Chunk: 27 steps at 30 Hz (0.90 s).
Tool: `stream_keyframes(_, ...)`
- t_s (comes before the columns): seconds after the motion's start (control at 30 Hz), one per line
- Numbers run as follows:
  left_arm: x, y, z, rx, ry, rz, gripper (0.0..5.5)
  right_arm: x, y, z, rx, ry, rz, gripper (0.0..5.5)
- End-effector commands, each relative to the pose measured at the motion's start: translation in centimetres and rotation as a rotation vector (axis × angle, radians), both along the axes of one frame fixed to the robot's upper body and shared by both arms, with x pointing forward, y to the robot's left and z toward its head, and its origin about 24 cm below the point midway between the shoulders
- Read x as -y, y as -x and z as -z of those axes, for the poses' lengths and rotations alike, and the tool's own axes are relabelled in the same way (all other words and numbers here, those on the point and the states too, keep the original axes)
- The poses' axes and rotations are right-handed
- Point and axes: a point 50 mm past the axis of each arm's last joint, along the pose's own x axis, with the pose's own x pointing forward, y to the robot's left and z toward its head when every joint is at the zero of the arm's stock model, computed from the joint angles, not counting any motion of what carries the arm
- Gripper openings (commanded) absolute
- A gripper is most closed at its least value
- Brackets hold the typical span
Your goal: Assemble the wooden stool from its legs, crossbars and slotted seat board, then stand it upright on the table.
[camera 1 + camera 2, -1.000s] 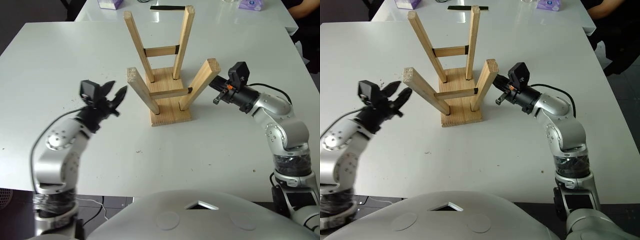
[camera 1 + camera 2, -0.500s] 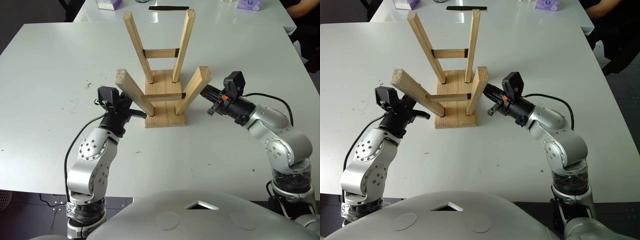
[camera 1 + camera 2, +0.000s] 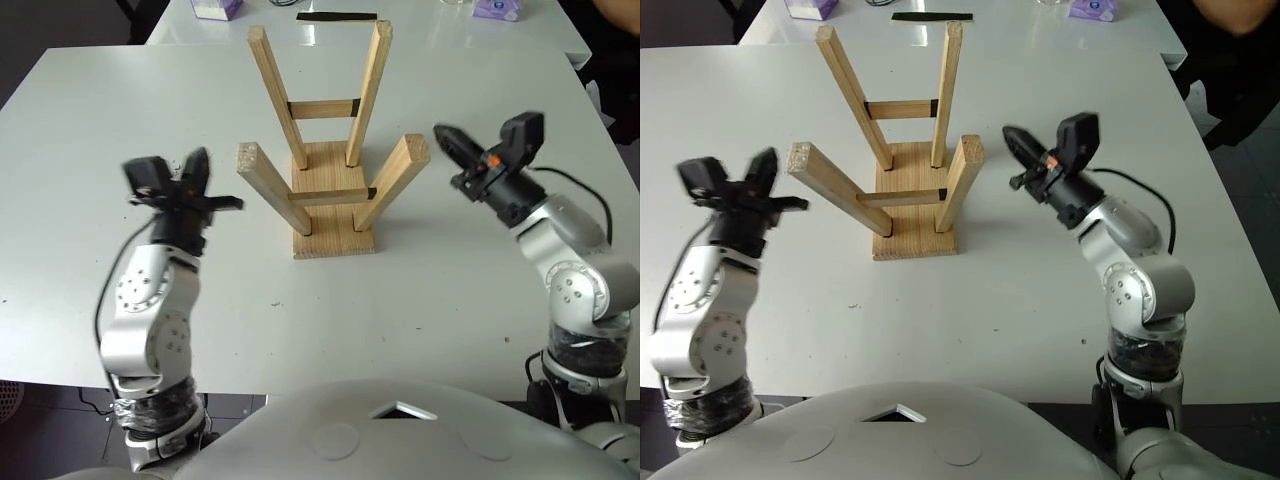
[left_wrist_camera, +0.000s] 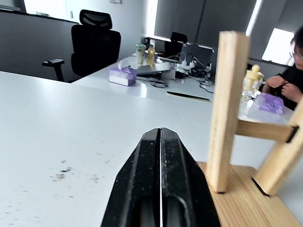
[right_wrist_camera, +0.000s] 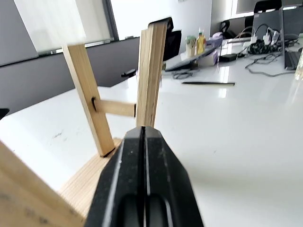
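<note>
Your stool [image 3: 325, 190] sits upside down near the middle of the white surface [image 3: 100, 110]. It is pale, unfinished wood. The seat board [image 3: 335, 242] lies flat on the surface, and four square legs rise from it. A crossbar [image 3: 322, 106] joins the far pair of legs, and a second crossbar [image 3: 328, 195] joins the near pair. Both have dark marks at their joints.

At the far edge of the surface you have a purple box [image 3: 220, 8] on the left, another purple box [image 3: 498, 9] on the right, and a black strip [image 3: 337, 16] between them. Dark specks [image 4: 61, 172] dot the surface on the left side.

Your left gripper [image 4: 160, 133] hangs above the surface to the left of the stool, apart from the near left leg [image 3: 275, 187]. Its fingers are pressed together with nothing between them. Your right gripper [image 5: 143, 128] hovers just right of the top of the near right leg [image 3: 392, 180], not touching it. It is likewise closed on nothing.

The seat board's long axis runs from you toward the far edge. All the legs point upward. The near pair splays out, one leg to your left and one to your right. The far pair stands taller in the head views and narrows toward the crossbar.
</note>
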Motion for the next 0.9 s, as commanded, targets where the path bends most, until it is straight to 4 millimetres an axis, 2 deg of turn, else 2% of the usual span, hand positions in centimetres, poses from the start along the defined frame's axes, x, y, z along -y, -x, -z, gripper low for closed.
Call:
stream_keyframes(0.03, -1.2, -1.4, -3.6, 0.109, 0.044, 0.047, 0.02, -1.1, -0.8, -4.2, 0.132, -0.077, -0.14, 0.0)
stream_keyframes(0.1, 0.3, -1.8, -6.1, 0.179, 0.059, 0.161, 0.02, -2.5, -0.7, -5.5, 0.171, -0.053, -0.226, 0.0)
stream_keyframes(0.17, 3.1, -1.6, -8.0, 0.217, 0.077, 0.307, 0.02, -3.9, -0.8, -6.1, 0.176, -0.002, -0.289, 0.0)
stream_keyframes(0.23, 5.4, -1.6, -8.7, 0.189, 0.097, 0.407, 0.02, -4.8, -0.7, -6.1, 0.174, 0.061, -0.323, 0.0)
stream_keyframes(0.33, 7.2, -1.5, -9.2, 0.143, 0.119, 0.47, 0.02, -5.2, -0.4, -6.7, 0.158, 0.036, -0.345, 0.0)
stream_keyframes(0.4, 7.5, -1.2, -9.5, 0.128, 0.134, 0.498, 0.02, -5.3, 0.2, -7.0, 0.151, 0.013, -0.361, 0.0)
stream_keyframes(0.53, 6.7, -1.5, -9.3, 0.086, 0.105, 0.47, 0.02, -5.4, 0.2, -6.4, 0.126, 0.012, -0.348, 0.0)
stream_keyframes(0.57, 6.6, -1.5, -9.7, 0.101, 0.105, 0.472, 0.02, -5.5, 0.1, -6.9, 0.143, -0.003, -0.351, 0.0)
stream_keyframes(0.7, 5.9, -1.3, -12.5, 0.226, 0.139, 0.513, 0.02, -5.2, 0.2, -10.9, 0.285, -0.124, -0.346, 0.0)
stream_keyframes(0.77, 6.3, -0.8, -13.6, 0.269, 0.168, 0.571, 0.02, -5.2, 0.4, -12.0, 0.312, -0.18, -0.36, 0.0)
stream_keyframes(0.8, 6.5, -0.6, -13.8, 0.274, 0.189, 0.596, 0.02, -5.3, 0.5, -12.0, 0.31, -0.187, -0.377, 0.0)
stream_keyframes(0.83, 6.7, -0.5, -13.3, 0.249, 0.204, 0.604, 0.02, -5.6, 0.7, -11.2, 0.284, -0.154, -0.397, 0.0)
stream_keyframes(0.87, 6.9, -0.4, -12.7, 0.214, 0.206, 0.597, 0.02, -5.9, 0.7, -10.3, 0.251, -0.118, -0.413, 0.0)
stream_keyframes(0.9, 7.0, -0.4, -11.3, 0.146, 0.207, 0.586, 0.02, -6.4, 0.8, -8.5, 0.185, -0.071, -0.426, 0.0)
